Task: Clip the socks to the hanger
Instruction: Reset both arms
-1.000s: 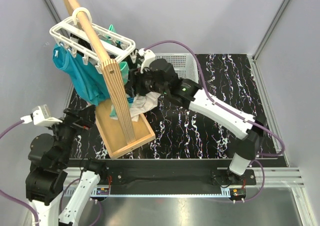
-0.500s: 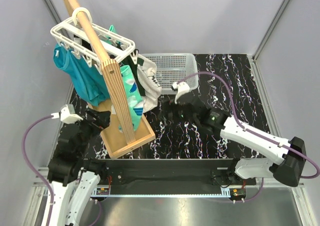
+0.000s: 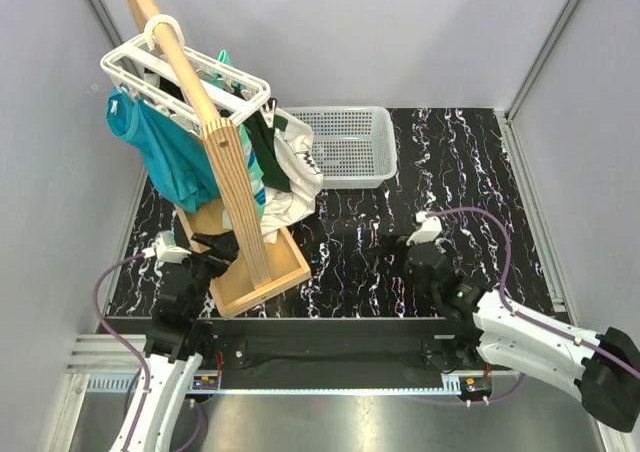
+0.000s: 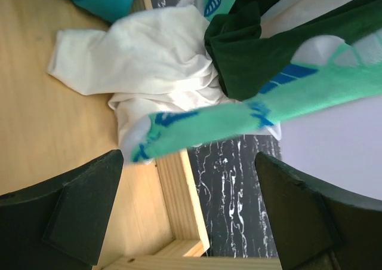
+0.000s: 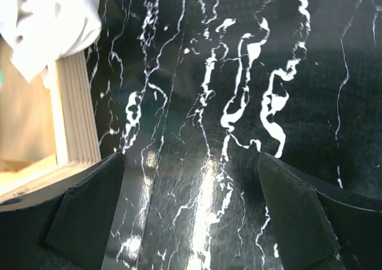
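Observation:
The white hanger (image 3: 185,77) hangs by its hook on the slanted wooden pole. Below its clips hang a mint green sock (image 3: 251,164) with blue stripes and white fabric (image 3: 292,200). In the left wrist view the mint sock (image 4: 239,112) lies across a bunched white piece (image 4: 155,55). My left gripper (image 3: 215,247) is open and empty beside the wooden base; it also shows in the left wrist view (image 4: 190,162). My right gripper (image 3: 398,242) is open and empty low over the table, well apart from the hanger; it also shows in the right wrist view (image 5: 191,162).
A large teal cloth (image 3: 165,157) and a dark green garment (image 3: 270,152) also hang from the hanger. The wooden stand's base (image 3: 290,262) sits front left. A grey mesh basket (image 3: 345,142) stands at the back. Black marbled table (image 3: 450,172) lies to the right.
My right arm has pulled back from the hanger to the near middle of the table. My left arm has moved right and down to the stand's base. The clothes hang free.

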Robot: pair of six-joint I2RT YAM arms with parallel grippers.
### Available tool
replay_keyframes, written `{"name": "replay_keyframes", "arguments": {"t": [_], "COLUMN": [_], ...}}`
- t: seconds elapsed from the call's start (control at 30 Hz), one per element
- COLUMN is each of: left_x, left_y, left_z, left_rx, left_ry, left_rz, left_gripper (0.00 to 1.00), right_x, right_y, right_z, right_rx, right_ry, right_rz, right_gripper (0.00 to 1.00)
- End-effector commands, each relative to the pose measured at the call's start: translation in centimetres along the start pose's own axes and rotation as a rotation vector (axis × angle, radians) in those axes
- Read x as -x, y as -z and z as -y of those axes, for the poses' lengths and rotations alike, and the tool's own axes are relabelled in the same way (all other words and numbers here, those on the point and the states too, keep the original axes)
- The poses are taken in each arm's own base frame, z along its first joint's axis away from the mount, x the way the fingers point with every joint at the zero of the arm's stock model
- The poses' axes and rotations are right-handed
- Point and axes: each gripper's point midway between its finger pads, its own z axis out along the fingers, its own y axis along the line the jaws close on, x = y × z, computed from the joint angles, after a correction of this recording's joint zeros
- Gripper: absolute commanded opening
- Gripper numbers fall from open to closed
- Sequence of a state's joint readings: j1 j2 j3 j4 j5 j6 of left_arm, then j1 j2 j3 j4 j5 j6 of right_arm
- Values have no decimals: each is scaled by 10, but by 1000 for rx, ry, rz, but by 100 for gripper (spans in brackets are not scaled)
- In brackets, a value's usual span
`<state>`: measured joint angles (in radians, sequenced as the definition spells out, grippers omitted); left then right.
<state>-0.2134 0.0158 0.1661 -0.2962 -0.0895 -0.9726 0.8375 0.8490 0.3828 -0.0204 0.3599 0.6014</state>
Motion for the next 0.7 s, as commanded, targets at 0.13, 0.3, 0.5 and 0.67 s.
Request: {"name": "replay_keyframes", "arguments": {"t": [0.13, 0.3, 0.5, 0.67], "left_x": [3, -12, -24, -27], "left_y": [-6, -9, -11, -13], "left_z": [25, 17, 13, 14], "left_rx": [-226, -238, -247, -269], "left_ry": [124, 153, 196, 227], "left_rz": [83, 39, -9, -14], "left_gripper": [99, 99, 99, 99], "right_x": [-1, 13, 9, -3], "right_y": [5, 19, 26, 28], "right_z": [24, 37, 54, 64], "right_rx": [114, 93, 26, -15], "right_ry": [-319, -418, -467, -451], "right_rz": [267, 355, 359, 322], "right_gripper": [100, 100, 100, 100]}}
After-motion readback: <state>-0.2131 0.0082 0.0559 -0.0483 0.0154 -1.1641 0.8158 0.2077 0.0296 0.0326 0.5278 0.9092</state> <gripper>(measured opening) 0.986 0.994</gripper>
